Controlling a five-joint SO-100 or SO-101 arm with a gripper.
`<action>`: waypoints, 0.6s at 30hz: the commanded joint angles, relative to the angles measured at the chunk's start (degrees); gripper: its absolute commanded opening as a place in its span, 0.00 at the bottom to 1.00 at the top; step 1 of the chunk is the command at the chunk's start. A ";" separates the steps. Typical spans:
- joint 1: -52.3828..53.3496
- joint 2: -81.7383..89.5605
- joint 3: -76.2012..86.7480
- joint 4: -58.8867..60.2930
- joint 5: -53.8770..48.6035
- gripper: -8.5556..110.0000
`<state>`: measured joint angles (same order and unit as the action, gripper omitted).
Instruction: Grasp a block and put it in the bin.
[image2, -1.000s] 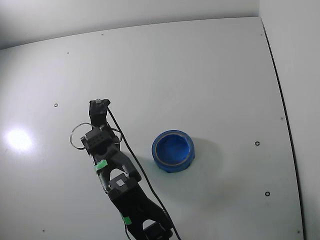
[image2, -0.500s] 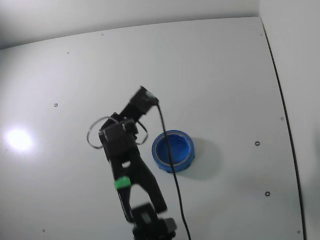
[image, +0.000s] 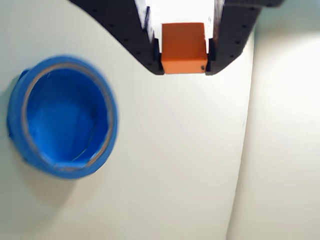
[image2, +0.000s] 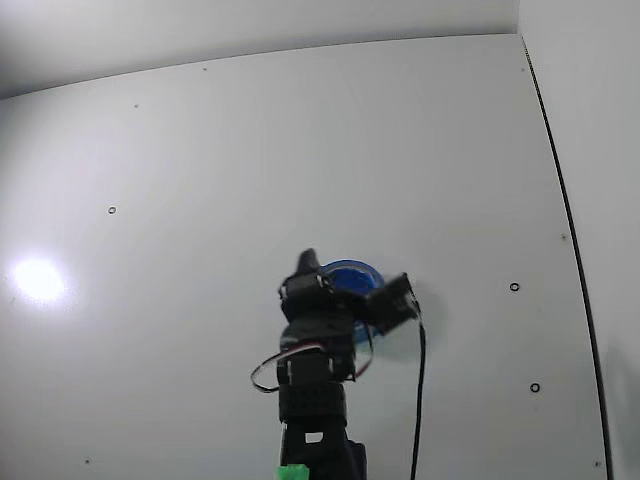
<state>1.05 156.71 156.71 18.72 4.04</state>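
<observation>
In the wrist view an orange cube, the block (image: 184, 47), sits clamped between the two black fingers of my gripper (image: 184, 70) at the top of the frame. The gripper is shut on it and hangs above bare white table. The bin (image: 111, 117), a round blue bowl with a thick rim, lies to the lower left of the held block and looks empty. In the fixed view my arm (image2: 318, 340) stands over the bin (image2: 352, 268) and hides most of it. The block cannot be seen there.
The white table (image2: 300, 130) ends at a dark seam on the right (image2: 566, 225), with a white wall beyond; the same seam shows in the wrist view (image: 246, 150). Small black rings (image2: 514, 287) dot the surface. A black cable (image2: 418, 400) trails from the wrist.
The arm has swung from left of the bin toward the right and now stands over it, covering most of the bin in the fixed view.
</observation>
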 joint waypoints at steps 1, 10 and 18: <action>2.64 -3.25 5.36 -9.76 0.35 0.08; 2.81 -26.54 7.29 -18.28 -6.15 0.08; 2.81 -28.83 6.59 -19.16 -8.26 0.11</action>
<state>4.13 128.23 164.97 -0.26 -3.25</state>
